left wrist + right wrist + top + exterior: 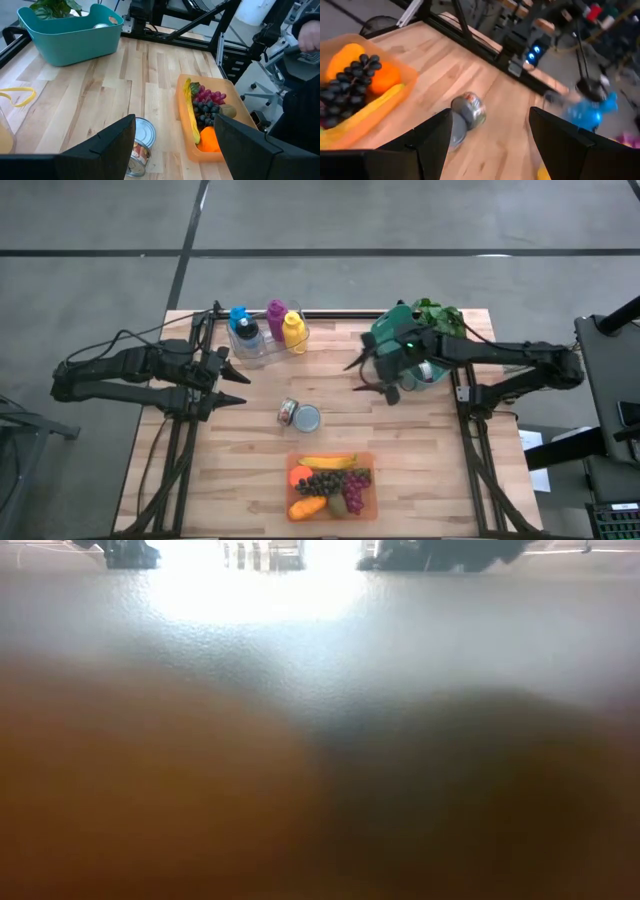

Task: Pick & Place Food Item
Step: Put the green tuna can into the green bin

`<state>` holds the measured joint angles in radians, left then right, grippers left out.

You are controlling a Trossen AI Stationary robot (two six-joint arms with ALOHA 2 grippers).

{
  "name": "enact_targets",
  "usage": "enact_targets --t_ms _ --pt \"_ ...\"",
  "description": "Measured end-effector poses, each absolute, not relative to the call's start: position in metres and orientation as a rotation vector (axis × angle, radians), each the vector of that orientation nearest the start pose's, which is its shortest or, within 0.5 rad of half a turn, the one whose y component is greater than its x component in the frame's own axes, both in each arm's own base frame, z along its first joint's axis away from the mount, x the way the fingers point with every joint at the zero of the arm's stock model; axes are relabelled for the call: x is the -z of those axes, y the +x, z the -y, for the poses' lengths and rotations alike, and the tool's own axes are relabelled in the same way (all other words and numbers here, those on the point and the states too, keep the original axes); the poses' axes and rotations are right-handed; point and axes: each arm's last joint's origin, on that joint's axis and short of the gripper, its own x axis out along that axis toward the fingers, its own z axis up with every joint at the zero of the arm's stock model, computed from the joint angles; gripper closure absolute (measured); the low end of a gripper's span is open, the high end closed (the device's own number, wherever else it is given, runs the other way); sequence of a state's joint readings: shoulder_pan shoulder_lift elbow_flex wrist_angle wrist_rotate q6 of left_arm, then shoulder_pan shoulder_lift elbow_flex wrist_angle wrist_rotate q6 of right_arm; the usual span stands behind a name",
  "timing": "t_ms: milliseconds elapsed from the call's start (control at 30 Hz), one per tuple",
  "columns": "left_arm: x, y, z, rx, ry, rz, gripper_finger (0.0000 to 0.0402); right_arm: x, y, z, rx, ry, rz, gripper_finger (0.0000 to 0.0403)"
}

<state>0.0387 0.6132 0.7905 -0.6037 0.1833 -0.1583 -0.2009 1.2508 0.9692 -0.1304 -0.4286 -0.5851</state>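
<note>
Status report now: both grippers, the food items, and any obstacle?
Left gripper open, empty, at table's left. Right gripper open, empty, by teal bin. Fruit in orange tray, untouched. Two cans lie mid-table between grippers and tray.

Shiny metal cans [300,415] on pale wooden table [420,460].

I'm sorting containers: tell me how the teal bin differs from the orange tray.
The teal bin is deep with tall walls; the orange tray is shallow. The bin holds leafy greens; the tray holds grapes and a banana. Both sit on the table.
</note>
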Motion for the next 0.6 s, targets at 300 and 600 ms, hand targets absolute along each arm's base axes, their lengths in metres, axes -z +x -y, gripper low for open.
enact_targets --t_ms 300,600 --pt "-0.318 0.122 0.001 0.109 -0.203 -0.435 0.0126 -0.304 0.359 0.059 -0.526 -0.496 -0.378 0.0141" --pt "-0.318 0.122 0.001 0.109 -0.203 -0.435 0.0126 -0.291 0.419 0.074 -0.660 -0.443 -0.366 0.0141"
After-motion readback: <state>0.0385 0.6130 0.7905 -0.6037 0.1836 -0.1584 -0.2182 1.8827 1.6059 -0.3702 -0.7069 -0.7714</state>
